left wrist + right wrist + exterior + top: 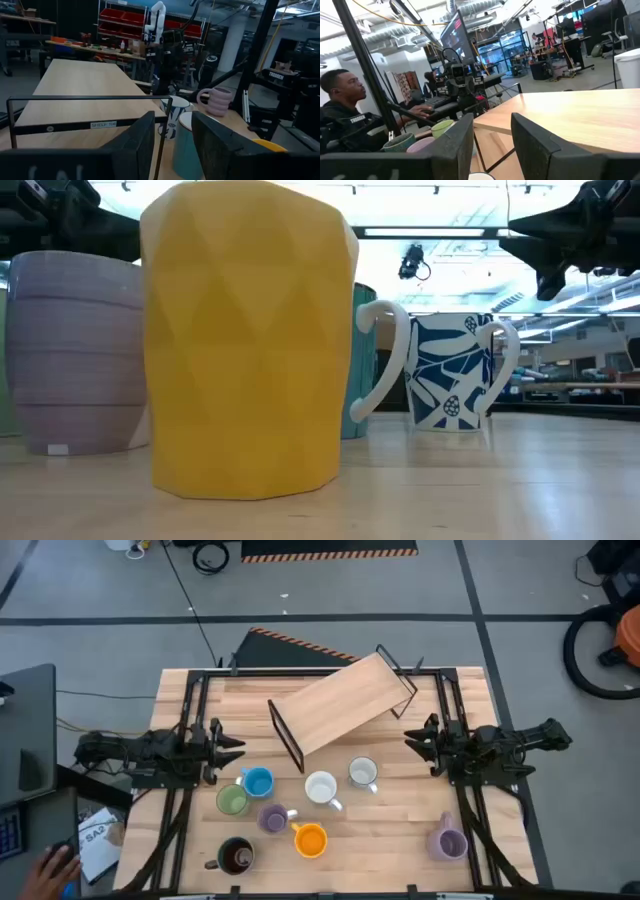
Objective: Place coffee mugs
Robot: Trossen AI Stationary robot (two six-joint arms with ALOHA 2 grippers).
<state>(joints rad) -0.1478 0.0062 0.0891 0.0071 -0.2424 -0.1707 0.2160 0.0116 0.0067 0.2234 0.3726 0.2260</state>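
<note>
Low view mostly blocked by faceted orange mug [250,340]; ribbed lavender mug [75,350] cut off at edge. Left tool [228,747] and right tool [415,740] hover at bench [400,840] sides, jaws apart, empty, touching nothing. Seven mugs clustered on front of wooden bench, near tilted wood-and-wire shelf [340,705]; second lavender mug [450,840] apart.

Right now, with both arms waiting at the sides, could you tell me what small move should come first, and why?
Probably the left gripper should ease toward the blue mug: that mug stands nearest it, upright and unheld, and the fingers stand apart with nothing between them. The right gripper is empty too, waiting beside the tilted wooden shelf.
</note>
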